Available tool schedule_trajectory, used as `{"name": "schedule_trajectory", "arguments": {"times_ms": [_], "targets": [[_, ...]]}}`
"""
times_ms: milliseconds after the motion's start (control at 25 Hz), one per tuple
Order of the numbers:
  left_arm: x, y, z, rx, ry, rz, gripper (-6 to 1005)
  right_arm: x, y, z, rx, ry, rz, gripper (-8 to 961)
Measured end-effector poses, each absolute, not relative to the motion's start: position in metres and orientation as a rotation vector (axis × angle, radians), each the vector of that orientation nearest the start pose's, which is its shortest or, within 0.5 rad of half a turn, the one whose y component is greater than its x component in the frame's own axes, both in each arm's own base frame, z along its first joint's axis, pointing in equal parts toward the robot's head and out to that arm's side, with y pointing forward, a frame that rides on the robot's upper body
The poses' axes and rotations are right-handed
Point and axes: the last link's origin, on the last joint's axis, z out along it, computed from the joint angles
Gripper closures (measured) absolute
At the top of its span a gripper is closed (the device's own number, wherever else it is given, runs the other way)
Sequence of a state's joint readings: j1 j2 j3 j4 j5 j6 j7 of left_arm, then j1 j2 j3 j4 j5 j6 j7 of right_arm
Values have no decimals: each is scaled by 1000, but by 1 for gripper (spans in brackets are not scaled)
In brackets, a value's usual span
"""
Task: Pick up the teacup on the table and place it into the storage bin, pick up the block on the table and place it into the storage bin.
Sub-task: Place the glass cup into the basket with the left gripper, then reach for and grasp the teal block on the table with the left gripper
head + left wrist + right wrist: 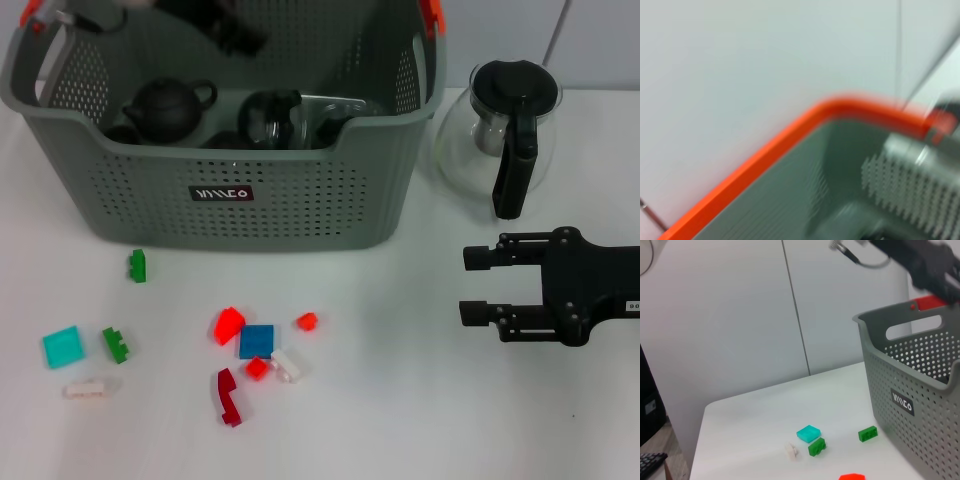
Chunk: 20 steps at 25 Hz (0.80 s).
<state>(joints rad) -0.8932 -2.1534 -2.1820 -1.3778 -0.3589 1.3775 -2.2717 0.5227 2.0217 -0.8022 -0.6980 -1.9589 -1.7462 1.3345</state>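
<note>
The grey perforated storage bin (230, 200) stands at the back of the white table, and the right wrist view shows it too (920, 405). Inside it lie a dark glass teacup (270, 118) and a black teapot (168, 106). Several small blocks are scattered in front of the bin, among them a red block (228, 325), a blue one (257, 341), a cyan one (63, 346) and a green one (137, 265). My left gripper (235, 35) hovers blurred above the bin's back. My right gripper (478, 285) rests open and empty at the right.
A glass teapot with a black handle (505, 135) stands right of the bin, just behind my right gripper. The left wrist view shows mostly white wall, with an orange rim (765, 155) and perforated grey wall. The table's left edge (702, 440) lies beyond the cyan block (808, 433).
</note>
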Motion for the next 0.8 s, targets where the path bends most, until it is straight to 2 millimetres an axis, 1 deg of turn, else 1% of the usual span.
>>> {"name": "schedule_trajectory", "arguments": {"times_ms": [120, 200, 320, 400, 520, 640, 800], "targets": [[-102, 418, 100, -2439, -545, -170, 497, 248, 313, 16, -2940, 401, 722, 266], [-106, 401, 114, -2491, -563, -347, 498, 248, 313, 16, -2940, 400, 722, 265], [-121, 368, 131, -2582, -527, -574, 500, 248, 313, 17, -2939, 398, 719, 266], [-136, 346, 133, -2643, -451, -623, 501, 249, 313, 17, -2938, 397, 718, 266], [-164, 317, 128, -2686, -383, -624, 502, 248, 313, 17, -2939, 397, 718, 266], [-193, 293, 119, -2717, -407, -570, 504, 248, 313, 17, -2939, 398, 718, 266], [-223, 270, 113, -2731, -496, -455, 503, 249, 313, 17, -2938, 403, 718, 266]]}}
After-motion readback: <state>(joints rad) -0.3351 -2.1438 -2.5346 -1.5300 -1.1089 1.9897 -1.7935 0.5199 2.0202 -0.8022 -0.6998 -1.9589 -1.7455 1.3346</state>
